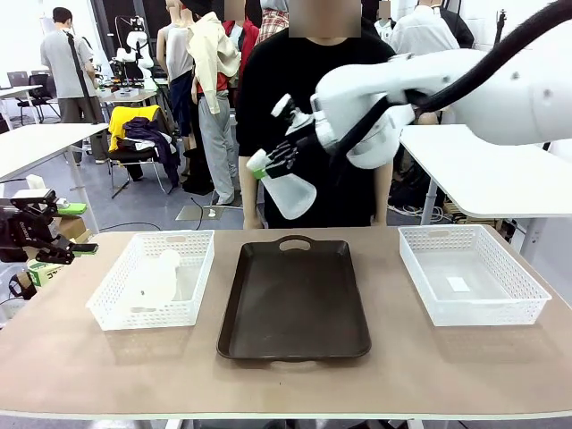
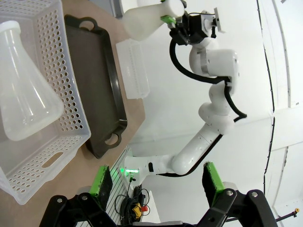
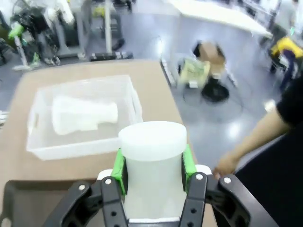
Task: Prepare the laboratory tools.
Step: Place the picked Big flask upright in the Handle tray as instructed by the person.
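Note:
One translucent white flask [image 1: 290, 193] hangs tilted in the air above the far end of the dark brown tray [image 1: 293, 304]. My right gripper [image 1: 262, 166] is shut on its neck. In the right wrist view the neck [image 3: 152, 139] sits between the green pads [image 3: 120, 170] of that gripper [image 3: 152, 165]. A second flask [image 1: 159, 279] lies on its side in the left white mesh basket [image 1: 192, 308], also seen as the flask [image 2: 23, 94] in the left wrist view. My left gripper [image 1: 49, 237] stands open off the table's left edge, its fingers [image 2: 102, 182] holding nothing.
A white mesh basket [image 1: 527, 304] with a small slip of paper stands at the right. A person in black stands at the far side, one hand [image 3: 226, 165] near the table edge. The tray holds nothing. Other tables and people stand farther back.

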Robot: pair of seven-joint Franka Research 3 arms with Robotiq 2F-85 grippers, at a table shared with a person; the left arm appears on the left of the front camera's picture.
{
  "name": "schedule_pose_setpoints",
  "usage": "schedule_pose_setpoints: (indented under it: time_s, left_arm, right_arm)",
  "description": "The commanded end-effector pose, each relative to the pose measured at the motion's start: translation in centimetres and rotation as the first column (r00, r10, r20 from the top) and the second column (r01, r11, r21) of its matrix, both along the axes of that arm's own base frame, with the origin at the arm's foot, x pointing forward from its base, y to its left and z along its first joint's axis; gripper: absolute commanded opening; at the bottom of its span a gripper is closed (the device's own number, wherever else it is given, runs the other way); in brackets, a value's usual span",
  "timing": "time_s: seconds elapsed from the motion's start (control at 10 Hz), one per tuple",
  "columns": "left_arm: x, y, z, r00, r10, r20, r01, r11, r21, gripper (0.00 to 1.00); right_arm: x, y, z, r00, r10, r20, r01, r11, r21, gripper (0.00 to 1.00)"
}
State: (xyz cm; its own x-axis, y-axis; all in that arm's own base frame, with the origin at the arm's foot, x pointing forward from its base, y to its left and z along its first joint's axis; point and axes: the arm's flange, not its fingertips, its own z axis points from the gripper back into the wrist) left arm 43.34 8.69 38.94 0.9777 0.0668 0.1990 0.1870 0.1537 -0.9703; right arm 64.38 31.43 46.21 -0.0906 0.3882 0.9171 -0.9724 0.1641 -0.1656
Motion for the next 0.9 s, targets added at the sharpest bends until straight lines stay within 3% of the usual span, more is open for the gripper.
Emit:
schedule_pose_setpoints:
  time_s: [0.0, 0.2, 0.5, 0.6, 0.8]
  left_arm:
    - [0.0, 0.1, 0.3, 1.000, 0.006, -0.006, -0.006, 1.000, -0.003, 1.00]
    - [0.0, 0.1, 0.3, 1.000, 0.006, -0.006, -0.006, 1.000, -0.003, 1.00]
    - [0.0, 0.1, 0.3, 1.000, 0.006, -0.006, -0.006, 1.000, -0.003, 1.00]
    - [0.0, 0.1, 0.3, 1.000, 0.006, -0.006, -0.006, 1.000, -0.003, 1.00]
    - [0.0, 0.1, 0.3, 1.000, 0.006, -0.006, -0.006, 1.000, -0.003, 1.00]
  right_arm:
    - [-1.9, -2.9, -5.7, 0.991, 0.127, -0.030, -0.123, 0.986, 0.115, 0.00]
    - [-0.9, -3.1, -7.8, 0.991, 0.129, -0.036, -0.122, 0.979, 0.162, 0.00]
    - [0.3, -3.1, -10.8, 0.983, 0.123, -0.140, -0.093, 0.975, 0.203, 0.00]
    - [-0.2, -3.2, -10.5, 0.988, 0.132, -0.085, -0.116, 0.978, 0.176, 0.00]
    - [-0.2, -3.2, -10.5, 0.988, 0.132, -0.085, -0.116, 0.978, 0.176, 0.00]
